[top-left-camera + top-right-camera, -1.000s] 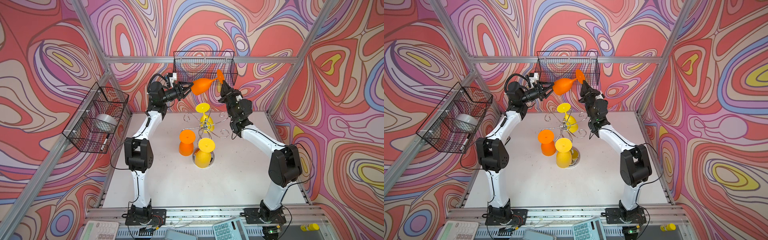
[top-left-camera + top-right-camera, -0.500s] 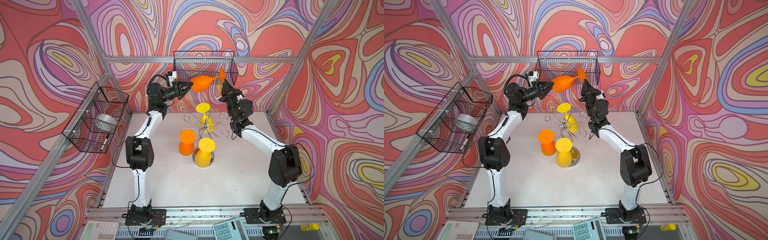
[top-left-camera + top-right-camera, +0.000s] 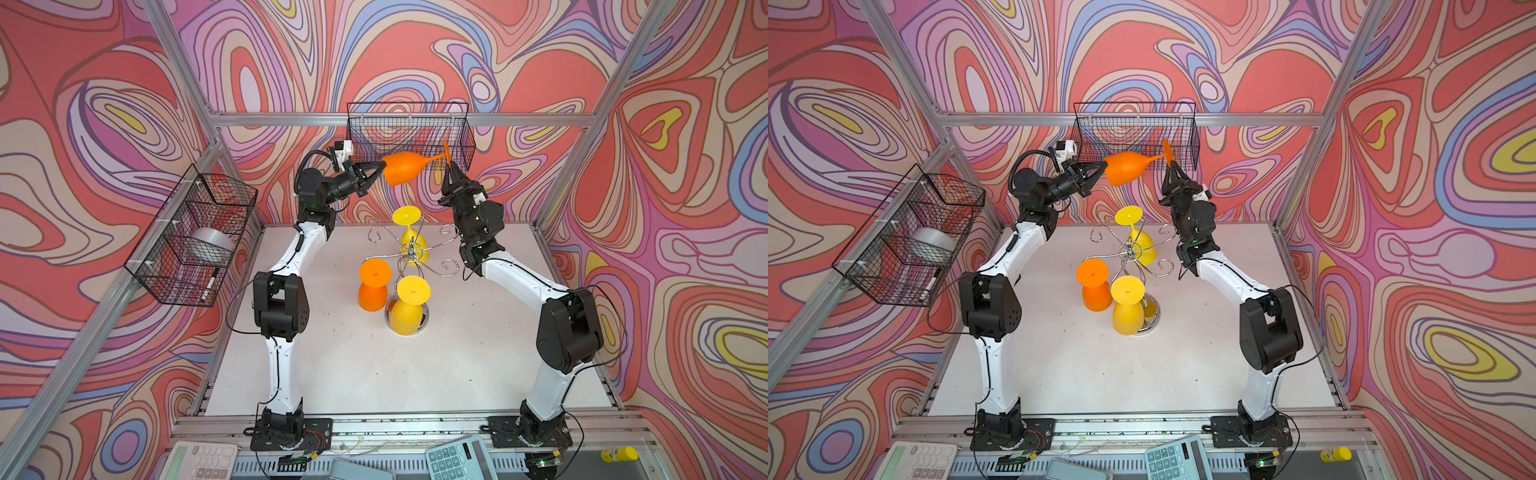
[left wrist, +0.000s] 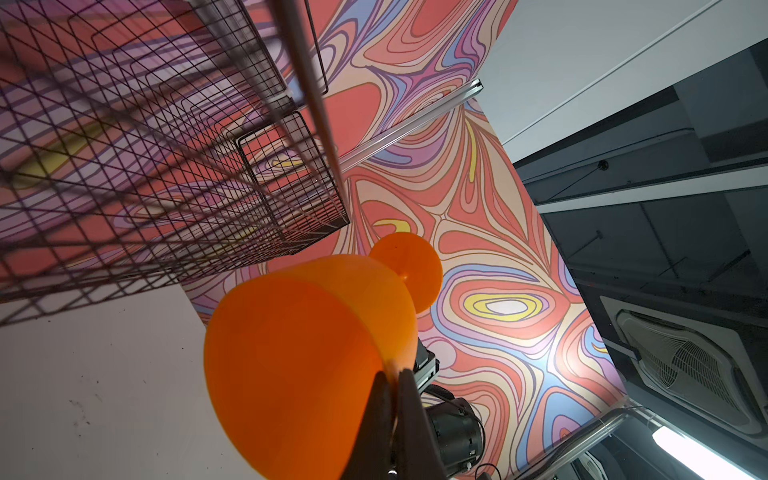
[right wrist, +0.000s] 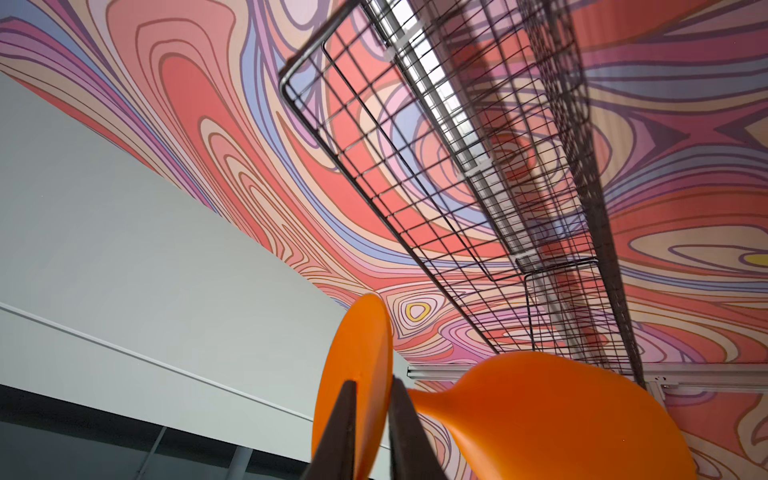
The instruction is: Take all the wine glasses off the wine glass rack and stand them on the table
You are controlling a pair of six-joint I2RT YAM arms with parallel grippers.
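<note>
L claw (image 3: 380, 167) clamped on rim of orange wine glass (image 3: 403, 171), held sideways high above rack (image 3: 411, 249). R claw (image 3: 451, 166) straddles foot; grip unclear. Risk: if R lets go, thin rim pinch may slip and glass drops.

This is a robotics lab, arranged as a closed test cell. A white bench (image 3: 353, 365) sits inside an aluminium frame (image 3: 399, 119). Behind and to both sides of the bench stand walls (image 3: 83, 124) printed with swirling red, purple and yellow shapes. A left arm (image 3: 282, 299) and a right arm (image 3: 565, 328) are bolted to a metal rail (image 3: 415, 424) along the bench's front edge, with their cables exposed. A long wire basket (image 3: 409, 129) hangs over the bench's far edge. High above the bench is what looks like a ceiling air-conditioning unit (image 4: 681, 365), though the view is skewed.
</note>
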